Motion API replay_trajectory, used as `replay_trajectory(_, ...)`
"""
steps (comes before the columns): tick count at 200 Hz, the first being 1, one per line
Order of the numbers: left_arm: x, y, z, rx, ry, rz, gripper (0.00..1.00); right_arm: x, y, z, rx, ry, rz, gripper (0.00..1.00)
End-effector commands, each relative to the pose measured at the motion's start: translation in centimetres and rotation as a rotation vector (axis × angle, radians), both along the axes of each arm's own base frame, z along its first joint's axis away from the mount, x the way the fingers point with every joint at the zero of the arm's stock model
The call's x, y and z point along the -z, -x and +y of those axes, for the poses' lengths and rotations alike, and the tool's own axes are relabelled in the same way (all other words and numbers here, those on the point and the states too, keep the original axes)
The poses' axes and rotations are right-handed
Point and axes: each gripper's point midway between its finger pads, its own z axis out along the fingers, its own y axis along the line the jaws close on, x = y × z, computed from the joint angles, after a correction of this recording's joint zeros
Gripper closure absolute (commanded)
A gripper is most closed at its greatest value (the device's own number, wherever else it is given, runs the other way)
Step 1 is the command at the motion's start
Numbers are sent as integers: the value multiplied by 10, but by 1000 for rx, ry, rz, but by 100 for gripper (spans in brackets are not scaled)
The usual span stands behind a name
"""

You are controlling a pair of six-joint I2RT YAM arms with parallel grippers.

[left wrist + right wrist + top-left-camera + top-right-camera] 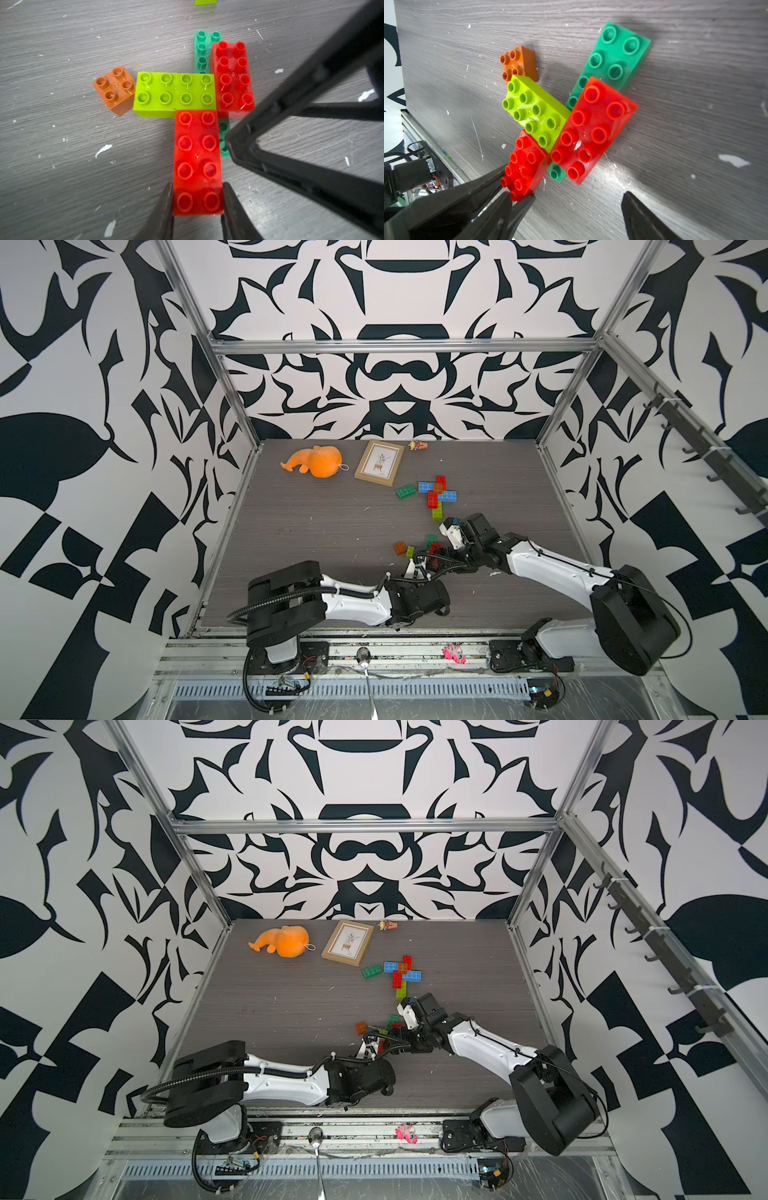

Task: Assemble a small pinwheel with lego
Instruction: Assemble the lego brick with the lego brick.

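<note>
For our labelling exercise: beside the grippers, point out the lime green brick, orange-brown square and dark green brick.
lime green brick (pixel 174 93): left wrist view, studded top.
orange-brown square (pixel 114 87): left wrist view, studded top.
dark green brick (pixel 616 54): right wrist view, uncovered studded end.

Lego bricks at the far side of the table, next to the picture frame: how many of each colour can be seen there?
Blue bricks: 2
Red bricks: 2
Orange-brown brick: 1
Lime green brick: 1
Dark green brick: 1
Total: 7
</note>
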Motion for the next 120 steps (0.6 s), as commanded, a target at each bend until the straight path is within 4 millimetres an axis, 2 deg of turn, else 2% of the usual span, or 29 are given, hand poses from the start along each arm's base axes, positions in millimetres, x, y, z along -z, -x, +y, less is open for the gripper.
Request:
replay_trajectory(1, 6, 0, 3, -5, -27, 22, 69, -6, -10, 2, 1, 8, -28, 16)
replay_trajectory(81, 6, 0, 1, 0, -22, 25, 69, 8, -14, 6, 8, 38, -1, 19)
replay_trajectory(120, 6, 0, -1, 6, -30, 26, 69, -5, -17, 10, 21, -2, -29, 19)
